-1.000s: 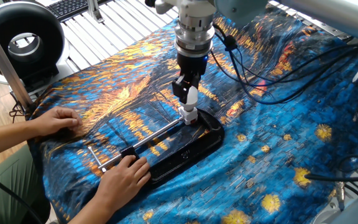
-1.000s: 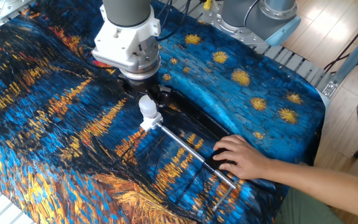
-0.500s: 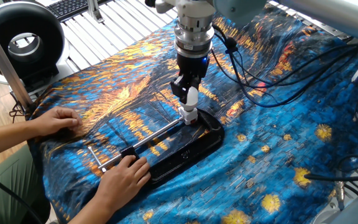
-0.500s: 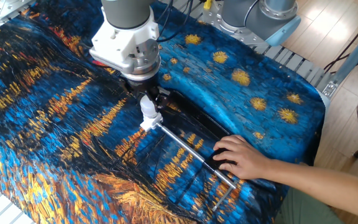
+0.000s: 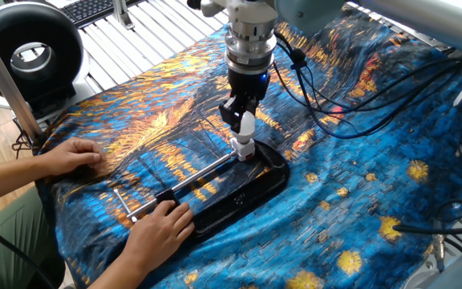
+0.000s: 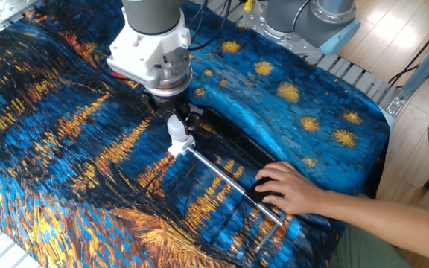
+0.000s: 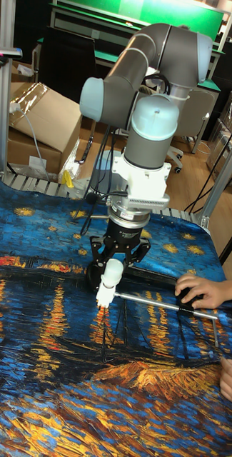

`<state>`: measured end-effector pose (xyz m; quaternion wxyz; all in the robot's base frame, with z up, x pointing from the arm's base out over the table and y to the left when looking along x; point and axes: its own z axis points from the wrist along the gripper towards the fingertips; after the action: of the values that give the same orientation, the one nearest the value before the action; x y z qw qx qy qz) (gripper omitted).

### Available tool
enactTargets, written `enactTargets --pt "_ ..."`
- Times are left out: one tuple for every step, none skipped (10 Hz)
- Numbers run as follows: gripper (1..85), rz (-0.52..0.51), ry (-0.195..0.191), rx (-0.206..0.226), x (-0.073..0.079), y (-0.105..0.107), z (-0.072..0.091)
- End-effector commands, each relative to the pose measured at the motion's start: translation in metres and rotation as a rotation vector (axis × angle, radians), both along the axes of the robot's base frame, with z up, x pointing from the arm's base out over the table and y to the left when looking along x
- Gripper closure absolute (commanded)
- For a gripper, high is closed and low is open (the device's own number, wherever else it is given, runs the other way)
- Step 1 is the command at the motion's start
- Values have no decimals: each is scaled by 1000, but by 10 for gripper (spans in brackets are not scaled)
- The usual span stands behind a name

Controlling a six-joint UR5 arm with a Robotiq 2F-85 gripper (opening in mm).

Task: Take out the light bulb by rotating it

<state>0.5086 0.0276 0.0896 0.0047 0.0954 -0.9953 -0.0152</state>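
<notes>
Closing on one light bulb, one gripper, two steadying hands

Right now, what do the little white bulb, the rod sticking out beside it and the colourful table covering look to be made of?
The light bulb: matte white, frosted glass or plastic; cannot tell which. The rod: likely metal, silvery with a bright glint along it. The table covering: fabric, since it wrinkles and drapes over the edge, printed with a blue and orange painting.
</notes>
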Motion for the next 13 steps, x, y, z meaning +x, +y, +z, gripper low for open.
enactTargets --pt "527 91 -39 7 9 3 2" --pt "533 149 -54 4 12 3 2" --pt "533 182 -64 9 14 6 3" --pt "550 213 -71 8 15 7 3" --pt "557 245 -77 10 16 8 3" --pt "560 287 -86 7 18 7 4" --pt "560 345 -87 -2 18 5 3" --pt "560 400 -83 -17 17 1 3" --pt "567 450 -81 -26 17 -1 3" --pt "573 506 -81 -41 17 -5 3" --pt "583 582 -80 -66 19 -10 2" --pt "597 646 -83 -75 21 -12 1" --pt "600 692 -83 -79 21 -13 1"
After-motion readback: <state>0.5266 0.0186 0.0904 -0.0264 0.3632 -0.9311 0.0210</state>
